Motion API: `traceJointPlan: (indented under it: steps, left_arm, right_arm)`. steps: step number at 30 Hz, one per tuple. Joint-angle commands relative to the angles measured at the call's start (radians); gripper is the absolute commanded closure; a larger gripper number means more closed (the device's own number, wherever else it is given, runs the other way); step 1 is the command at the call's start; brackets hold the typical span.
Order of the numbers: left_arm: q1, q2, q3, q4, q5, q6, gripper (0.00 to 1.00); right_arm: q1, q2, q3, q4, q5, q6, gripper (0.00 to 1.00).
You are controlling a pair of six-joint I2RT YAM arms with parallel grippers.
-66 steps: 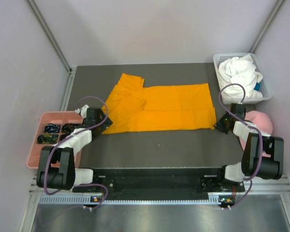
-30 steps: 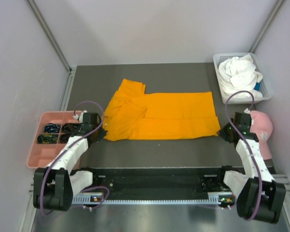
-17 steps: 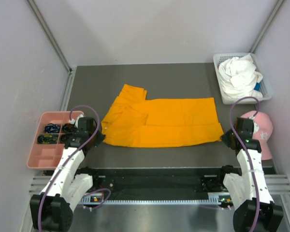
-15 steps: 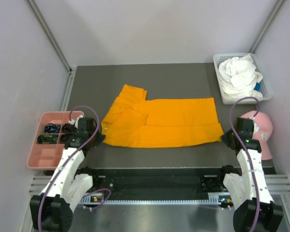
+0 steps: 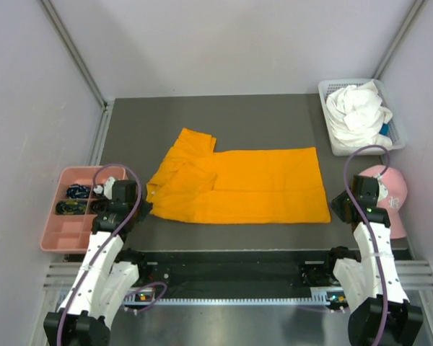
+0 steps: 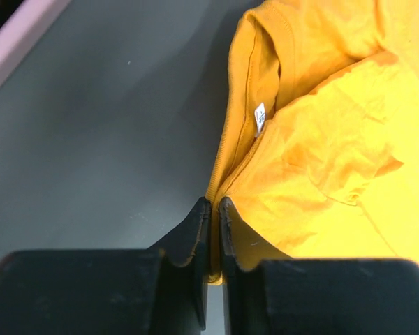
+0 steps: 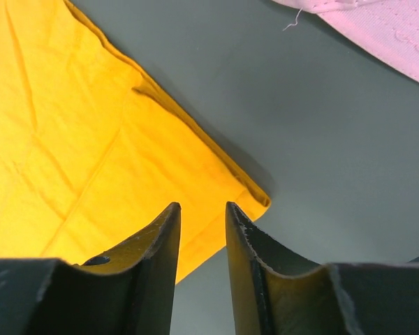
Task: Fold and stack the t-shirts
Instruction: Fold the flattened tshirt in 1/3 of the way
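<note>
The orange t-shirt (image 5: 238,184) lies flat and folded lengthwise on the dark table, collar end to the left. My left gripper (image 5: 141,207) sits at its near left corner. In the left wrist view the jaws (image 6: 215,202) are nearly together, with the shirt's collar edge (image 6: 321,160) pinched between them. My right gripper (image 5: 337,205) is at the near right corner. In the right wrist view its jaws (image 7: 202,207) stand open, empty, just above the hem corner (image 7: 91,139). The white t-shirt (image 5: 357,108) is bunched in a basket at the back right.
A white basket (image 5: 323,88) stands at the back right. The pink cap (image 5: 390,191) lies right of my right gripper, its edge (image 7: 391,35) in the right wrist view. A pink compartment tray (image 5: 58,238) holding small dark items sits at the left edge.
Both arms drew back toward the near edge, dragging the orange t-shirt nearer and flatter. The right jaws opened and let go of the hem corner.
</note>
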Motion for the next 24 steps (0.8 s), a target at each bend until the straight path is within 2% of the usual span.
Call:
traceJointPlan:
  steps: [1, 2, 3, 4, 6, 7, 8, 14, 18, 23, 24]
  left_arm:
    - [0.001, -0.039, 0.017, -0.019, -0.057, -0.034, 0.76]
    - [0.001, -0.037, 0.02, -0.024, -0.057, -0.035, 0.64]
    - [0.001, -0.039, 0.02, -0.028, -0.06, -0.035, 0.57]
    - [0.001, -0.039, 0.023, -0.037, -0.059, -0.037, 0.4]
    - [0.001, -0.042, 0.031, -0.042, -0.059, -0.035, 0.23]
    - [0.001, -0.045, 0.036, -0.05, -0.06, -0.037, 0.06]
    - [0.001, -0.046, 0.042, -0.051, -0.063, -0.037, 0.02]
    - [0.001, -0.059, 0.083, -0.021, -0.111, 0.01, 0.01]
    - [0.001, -0.017, 0.109, 0.187, -0.122, 0.092, 0.01]
    - [0.001, 0.235, 0.235, 0.34, -0.113, 0.199, 0.01]
    - [0.001, 0.327, 0.261, 0.387, -0.091, 0.216, 0.01]
  right_arm:
    - [-0.008, -0.005, 0.026, 0.022, 0.037, 0.009, 0.67]
    - [-0.01, -0.003, 0.027, 0.028, 0.035, 0.009, 0.66]
    - [-0.008, -0.002, 0.029, 0.03, 0.035, 0.009, 0.66]
    - [-0.01, 0.001, 0.031, 0.035, 0.037, 0.009, 0.66]
    - [-0.008, 0.008, 0.035, 0.039, 0.037, 0.006, 0.66]
    - [-0.01, 0.008, 0.037, 0.041, 0.035, 0.006, 0.66]
    - [-0.008, 0.011, 0.038, 0.044, 0.032, 0.005, 0.66]
    - [-0.008, 0.018, 0.034, 0.08, 0.013, -0.04, 0.64]
    - [-0.008, 0.064, 0.047, 0.134, -0.004, -0.123, 0.6]
    - [-0.008, 0.161, 0.122, 0.223, -0.061, -0.163, 0.57]
    - [-0.008, 0.184, 0.139, 0.237, -0.066, -0.167, 0.56]
